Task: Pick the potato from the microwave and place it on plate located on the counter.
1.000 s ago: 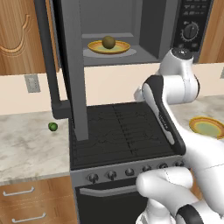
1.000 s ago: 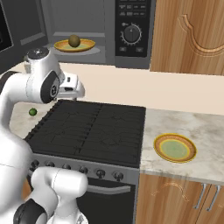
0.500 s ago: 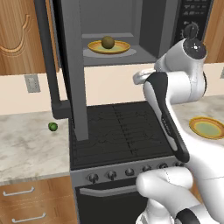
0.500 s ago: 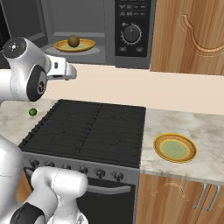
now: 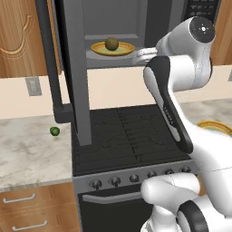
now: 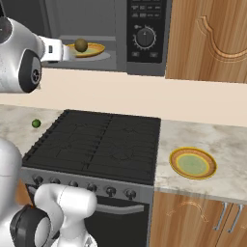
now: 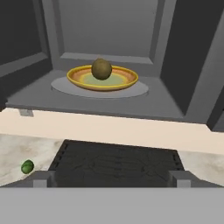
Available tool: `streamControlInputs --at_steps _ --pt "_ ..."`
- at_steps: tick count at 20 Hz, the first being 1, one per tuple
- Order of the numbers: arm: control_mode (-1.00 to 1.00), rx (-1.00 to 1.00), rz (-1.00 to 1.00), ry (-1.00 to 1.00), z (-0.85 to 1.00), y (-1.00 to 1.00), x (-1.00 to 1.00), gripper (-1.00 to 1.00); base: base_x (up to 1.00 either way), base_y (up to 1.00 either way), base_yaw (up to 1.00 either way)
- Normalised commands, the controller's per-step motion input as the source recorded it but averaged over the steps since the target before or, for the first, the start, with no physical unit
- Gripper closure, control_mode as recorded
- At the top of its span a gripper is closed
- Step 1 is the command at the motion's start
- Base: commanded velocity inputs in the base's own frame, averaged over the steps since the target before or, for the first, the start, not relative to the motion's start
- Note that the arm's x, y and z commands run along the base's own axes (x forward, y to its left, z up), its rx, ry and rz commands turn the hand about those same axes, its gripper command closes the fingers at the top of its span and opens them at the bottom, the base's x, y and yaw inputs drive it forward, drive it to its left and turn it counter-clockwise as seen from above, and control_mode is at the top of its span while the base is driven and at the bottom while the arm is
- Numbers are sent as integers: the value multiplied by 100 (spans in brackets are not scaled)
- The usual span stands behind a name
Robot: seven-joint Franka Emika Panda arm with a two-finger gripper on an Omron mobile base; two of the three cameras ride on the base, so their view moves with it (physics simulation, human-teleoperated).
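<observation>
The olive-brown potato (image 7: 101,69) (image 5: 112,43) (image 6: 81,45) sits on a yellow-orange plate (image 7: 78,78) inside the open microwave (image 6: 144,34), whose tall grey door (image 5: 74,68) is swung out to the left. My gripper (image 7: 111,177) is open, its tips wide apart. It is level with the oven's mouth and looks straight in at the potato from just outside, touching nothing. In the right base view the gripper (image 6: 67,51) is just left of the potato. A second plate (image 6: 192,163) (image 5: 216,128) with a greenish centre lies on the marbled counter (image 6: 222,140) right of the stove.
The black stove top (image 5: 127,136) (image 6: 96,142) lies below the microwave. A small bright green ball (image 5: 55,131) (image 6: 35,123) (image 7: 27,166) rests on the counter left of the stove. Wooden cabinets (image 6: 207,38) hang to the right of the microwave.
My arm has risen and swung the hand up from over the stove to the microwave's opening, closer to the potato. Potato and plates have stayed put.
</observation>
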Motion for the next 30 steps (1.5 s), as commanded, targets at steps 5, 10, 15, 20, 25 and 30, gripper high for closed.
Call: streamControlInputs --at_steps 5,10,15,20,25,30 --pt "-100 1 0 0 7 0 31 -100 0 0 0" --pt "-100 1 2 0 0 2 43 -100 0 0 0" --pt "-100 0 8 1 -1 40 64 -100 0 0 0" --pt "-100 0 8 7 0 46 84 -100 0 0 0" --pt "-100 1 0 7 0 -2 59 -100 0 0 0" --pt "-100 0 -2 0 0 -5 32 -100 0 0 0"
